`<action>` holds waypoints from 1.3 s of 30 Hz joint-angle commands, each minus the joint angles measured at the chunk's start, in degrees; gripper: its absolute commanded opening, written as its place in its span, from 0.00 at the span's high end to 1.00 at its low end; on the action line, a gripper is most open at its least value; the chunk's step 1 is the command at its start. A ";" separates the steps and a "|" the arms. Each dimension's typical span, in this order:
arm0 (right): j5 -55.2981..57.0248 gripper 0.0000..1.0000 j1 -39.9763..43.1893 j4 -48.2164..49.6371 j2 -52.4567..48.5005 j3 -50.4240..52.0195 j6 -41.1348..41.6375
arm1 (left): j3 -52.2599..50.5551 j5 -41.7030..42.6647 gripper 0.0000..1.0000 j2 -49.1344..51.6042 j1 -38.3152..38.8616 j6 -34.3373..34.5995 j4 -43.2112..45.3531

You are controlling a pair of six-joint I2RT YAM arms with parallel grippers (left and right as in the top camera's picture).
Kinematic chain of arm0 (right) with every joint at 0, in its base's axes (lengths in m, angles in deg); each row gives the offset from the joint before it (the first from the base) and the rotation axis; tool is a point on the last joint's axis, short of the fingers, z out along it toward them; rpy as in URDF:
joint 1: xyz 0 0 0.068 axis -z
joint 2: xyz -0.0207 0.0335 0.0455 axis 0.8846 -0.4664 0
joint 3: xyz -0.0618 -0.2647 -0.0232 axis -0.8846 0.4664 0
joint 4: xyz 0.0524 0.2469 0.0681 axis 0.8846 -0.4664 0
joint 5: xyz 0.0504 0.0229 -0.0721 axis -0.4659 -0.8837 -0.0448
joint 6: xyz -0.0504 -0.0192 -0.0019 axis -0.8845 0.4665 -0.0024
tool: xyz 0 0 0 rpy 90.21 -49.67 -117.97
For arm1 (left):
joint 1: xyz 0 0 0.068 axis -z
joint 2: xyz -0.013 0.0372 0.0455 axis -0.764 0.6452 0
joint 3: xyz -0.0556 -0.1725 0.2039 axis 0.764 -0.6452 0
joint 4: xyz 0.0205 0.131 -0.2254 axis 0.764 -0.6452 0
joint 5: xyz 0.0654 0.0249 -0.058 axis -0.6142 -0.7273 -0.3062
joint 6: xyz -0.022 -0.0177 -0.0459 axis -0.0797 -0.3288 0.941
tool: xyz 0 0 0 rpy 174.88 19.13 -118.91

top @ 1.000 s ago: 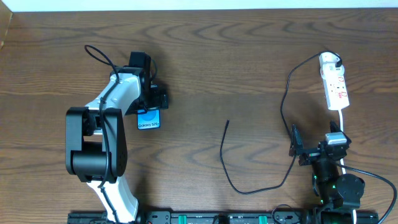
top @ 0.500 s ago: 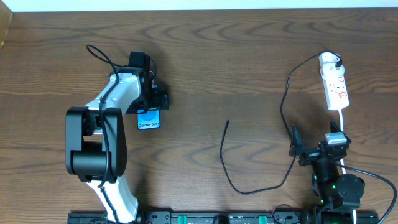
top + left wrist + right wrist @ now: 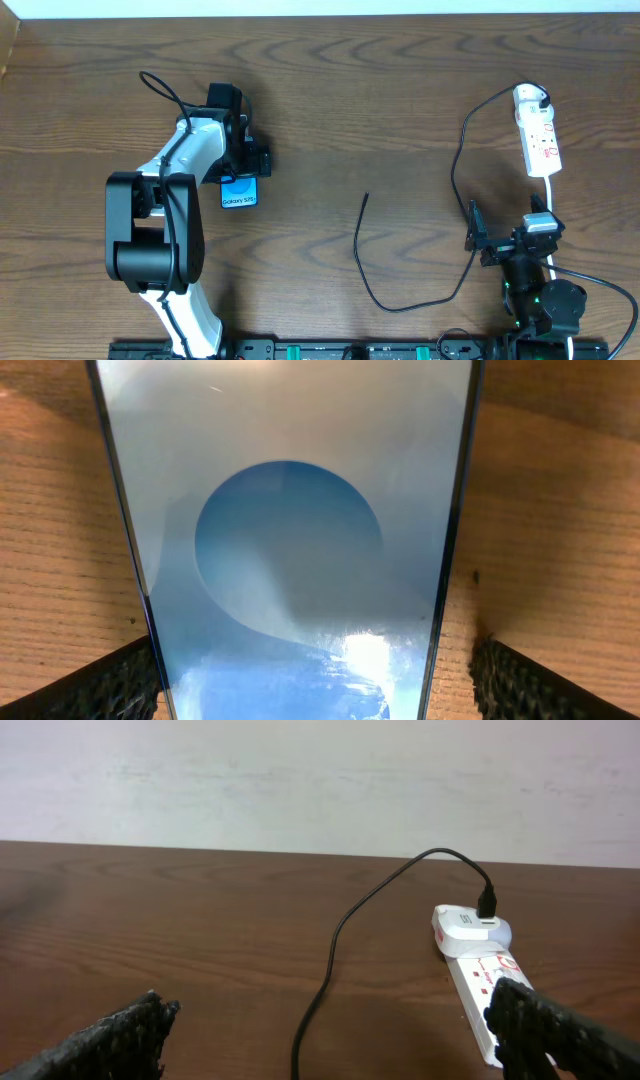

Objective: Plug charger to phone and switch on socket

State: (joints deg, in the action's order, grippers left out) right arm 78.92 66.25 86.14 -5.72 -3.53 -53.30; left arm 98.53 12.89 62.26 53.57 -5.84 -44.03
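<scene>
The phone (image 3: 239,192) lies flat at the left, blue screen up; it fills the left wrist view (image 3: 290,560). My left gripper (image 3: 242,166) is open and straddles the phone's far end, one finger on each side (image 3: 318,682), with a gap on the right side. The charger cable (image 3: 358,252) runs from the white plug in the socket (image 3: 541,140), loops down and ends in a free tip (image 3: 367,197) at table centre. My right gripper (image 3: 505,228) is open and empty, near the socket's near end. The socket (image 3: 478,970) and cable (image 3: 330,970) also show in the right wrist view, between the fingers (image 3: 335,1035).
The wooden table (image 3: 350,100) ends at a white wall at the back. The left arm's thick black cable (image 3: 160,90) loops beyond its wrist. A white lead (image 3: 551,195) runs from the socket toward the right arm's base.
</scene>
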 commanded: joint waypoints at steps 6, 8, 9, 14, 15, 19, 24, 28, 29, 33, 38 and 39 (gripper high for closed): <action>0.07 0.01 -0.39 -0.26 0.42 0.09 -0.70 | -0.35 2.67 0.03 2.10 -0.20 -1.77 -0.63; 0.07 0.01 -0.39 -0.24 0.42 0.09 -0.70 | -0.35 2.67 0.03 2.10 -0.20 -1.95 -0.66; 0.07 0.01 -0.39 -0.24 0.42 0.09 -0.70 | -0.35 2.67 0.03 2.10 -0.20 -1.92 -0.63; 0.07 0.01 -0.39 -0.26 0.42 0.09 -0.70 | -0.35 2.67 0.08 2.10 -0.20 -1.92 -0.63; 0.07 0.01 -0.39 -0.26 0.42 0.09 -0.70 | -0.35 2.67 0.09 2.10 -0.20 -1.92 -0.63; 0.07 0.01 -0.39 -0.24 0.42 0.09 -0.70 | -0.35 2.67 0.09 2.10 -0.20 -1.92 -0.63; 0.07 0.01 -0.39 -0.26 0.42 0.09 -0.70 | -0.35 2.67 0.13 2.10 -0.20 -1.92 -0.63; 0.07 0.01 -0.39 -0.26 0.42 0.09 -0.70 | -0.35 2.67 0.14 2.10 -0.20 -1.92 -0.63; 0.07 0.01 -0.39 -0.24 0.42 0.09 -0.70 | -0.35 2.67 0.14 2.10 -0.20 -1.92 -0.63; 0.07 0.01 -0.39 -0.26 0.42 0.09 -0.70 | -0.35 2.67 0.15 2.10 -0.20 -1.92 -0.61; 0.07 0.01 -0.39 -0.26 0.42 0.09 -0.70 | -0.35 2.67 0.18 2.10 -0.20 -1.92 -0.61; 0.07 0.01 -0.39 -0.24 0.42 0.09 -0.70 | -0.35 2.67 0.19 2.10 -0.20 -1.92 -0.61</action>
State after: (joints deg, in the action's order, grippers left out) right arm 78.97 66.25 86.14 -5.72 -3.53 -53.30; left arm 98.53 12.87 62.26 53.28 -7.65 -44.36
